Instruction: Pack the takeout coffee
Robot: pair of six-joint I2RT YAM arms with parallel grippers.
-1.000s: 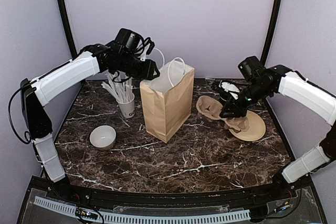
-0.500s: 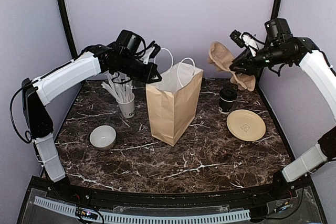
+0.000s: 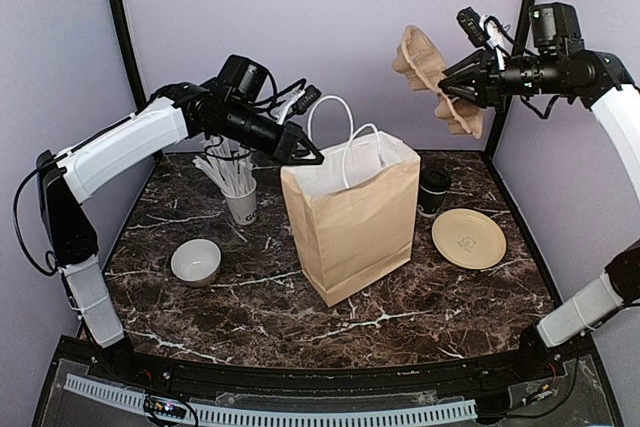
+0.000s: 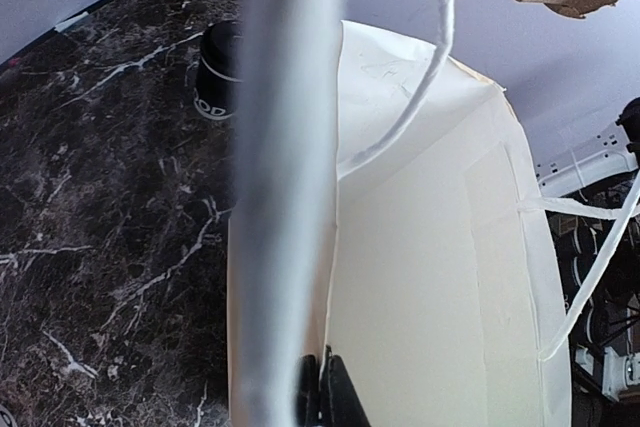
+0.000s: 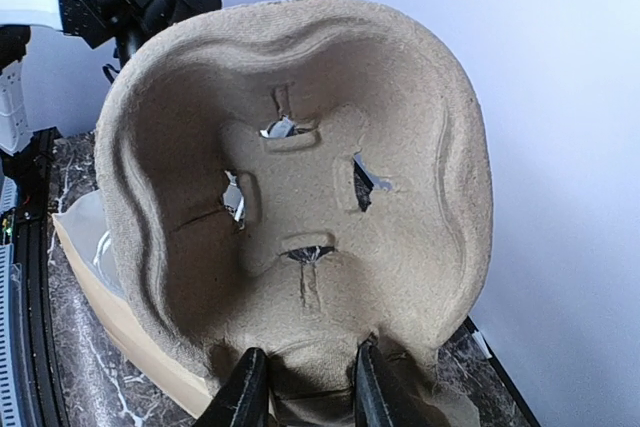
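The takeout coffee [image 3: 435, 190] stands upright on the dark marble tabletop [image 3: 400, 317], right of centre in the overhead view, just behind the right edge of the brown paper bag [image 3: 355, 222] and near the far edge of a tan plate [image 3: 468, 239], apart from both as far as can be told. In the left wrist view the cup [image 4: 215, 77] sits in the upper left, lid on, beside the bag's outer wall. The bag stands open at the middle of the tabletop, white inside, its two handles raised. The left end effector [image 3: 306, 153] is clenched on the bag's upper left rim; its wrist view shows the fingertips [image 4: 322, 399] pinched tight on the paper edge. The right end effector [image 3: 468, 82] hangs high in the upper right of the frame, grasping a pulp cup carrier [image 3: 432, 72] held up on edge above the bag; its wrist view shows both fingers [image 5: 245, 392] clamped on the carrier's middle, between its two wells. At the left of the tabletop stand a white bowl [image 3: 196, 261] and, behind it, a white cup of sticks [image 3: 240, 202].
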